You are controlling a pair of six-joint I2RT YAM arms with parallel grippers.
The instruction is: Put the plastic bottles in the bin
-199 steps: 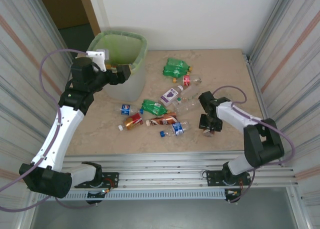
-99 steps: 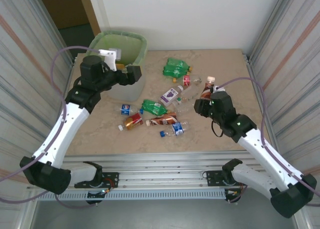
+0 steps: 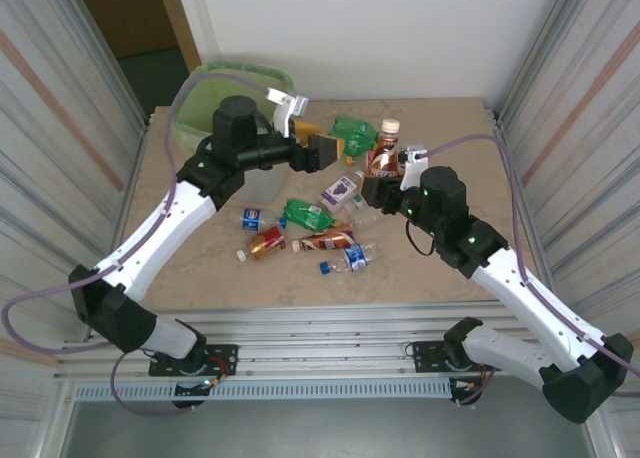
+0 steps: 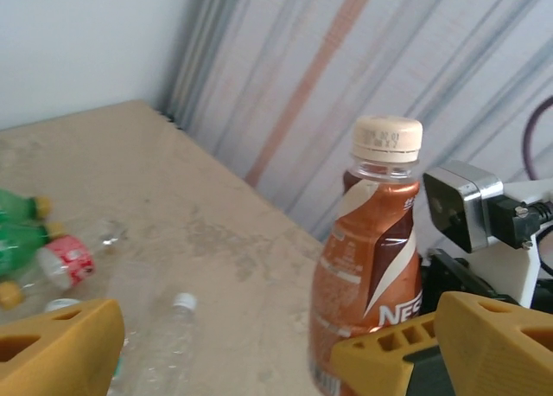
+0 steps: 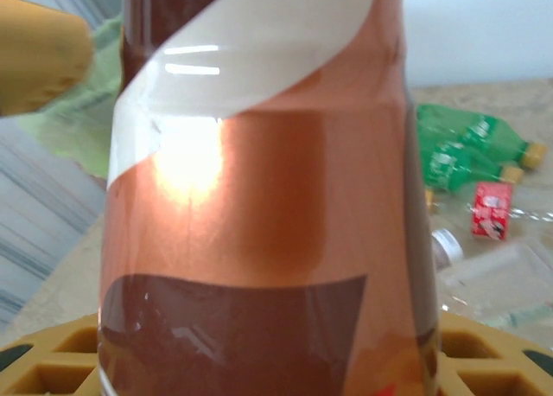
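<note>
While closed low around the brown bottle [image 3: 383, 156], holding it upright above the counter [image 3: 440, 113] with the right fingers [image 3: 380, 182], cream cap up. Spread wide and empty: left fingers [image 3: 332, 153] still short of that bottle at its nine o'clock, level with its label; not touching. From the left wrist, seen standing just inside one yellow finger. Lying loose on the counter: green bottles [image 3: 358, 133] at eleven o'clock of the held one, more crushed bottles [image 3: 315, 233] in a cluster at seven o'clock. Standing well apart at nine to ten o'clock, behind the left arm: green-lined bin [image 3: 235, 71].
</note>
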